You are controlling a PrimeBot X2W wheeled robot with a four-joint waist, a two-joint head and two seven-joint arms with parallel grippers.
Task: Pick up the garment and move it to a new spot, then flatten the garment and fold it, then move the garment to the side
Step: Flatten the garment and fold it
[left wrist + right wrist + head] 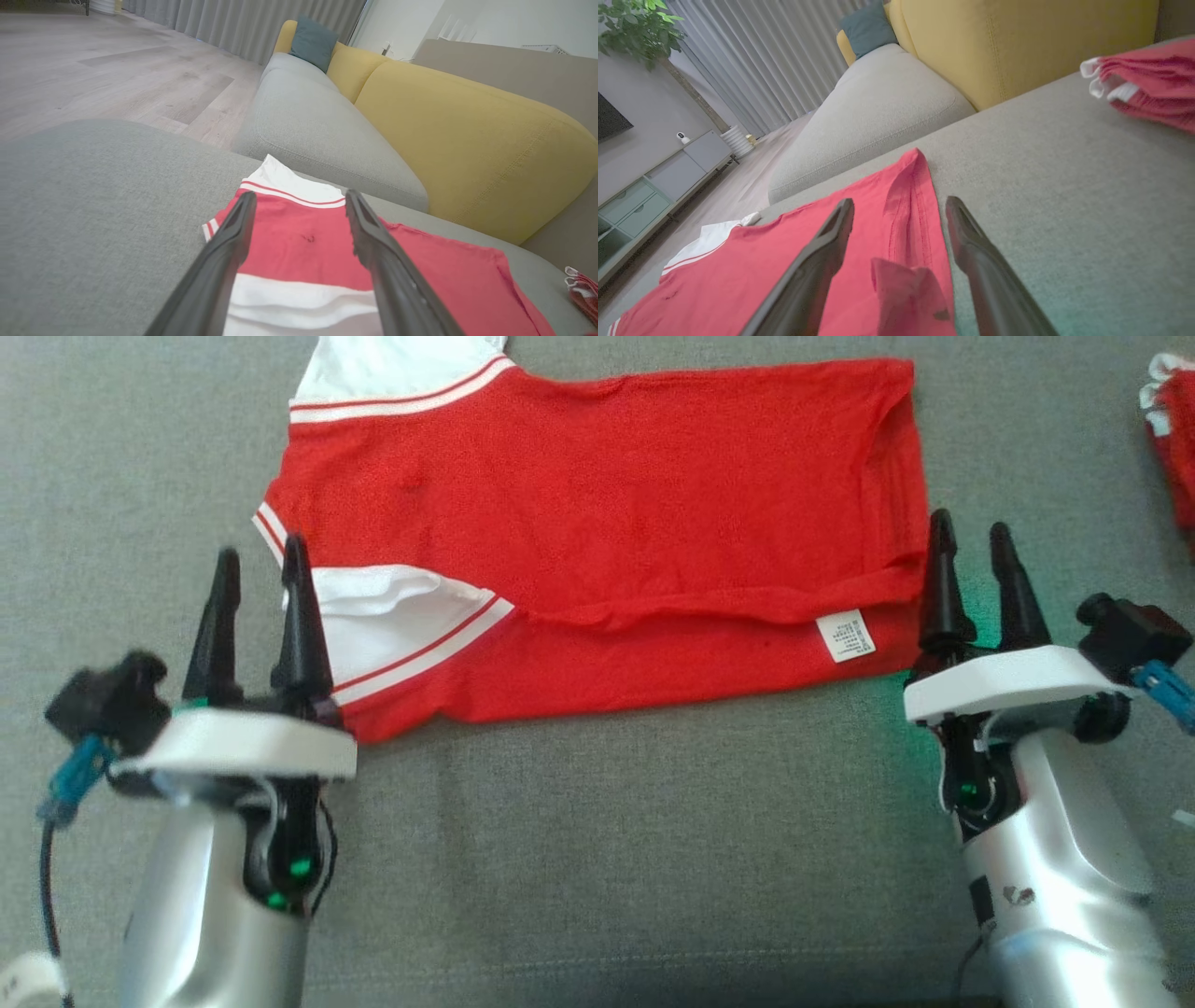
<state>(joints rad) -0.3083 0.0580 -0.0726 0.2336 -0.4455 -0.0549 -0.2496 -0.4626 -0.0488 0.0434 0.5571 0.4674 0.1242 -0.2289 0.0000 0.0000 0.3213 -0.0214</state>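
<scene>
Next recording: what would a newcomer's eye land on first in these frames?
A red garment with white striped sleeves lies folded lengthwise across the grey sofa seat, its white label showing near the right end. The left gripper and right gripper stand at its two near corners, fingers spread. A second red bundle sits at the far right edge.

Right gripper point(900, 205) gapes (empty) over the red garment point(752, 270). Another red cloth point(1148, 79), perhaps folded, lies toward the far edge of the seat point(1064, 186).
</scene>
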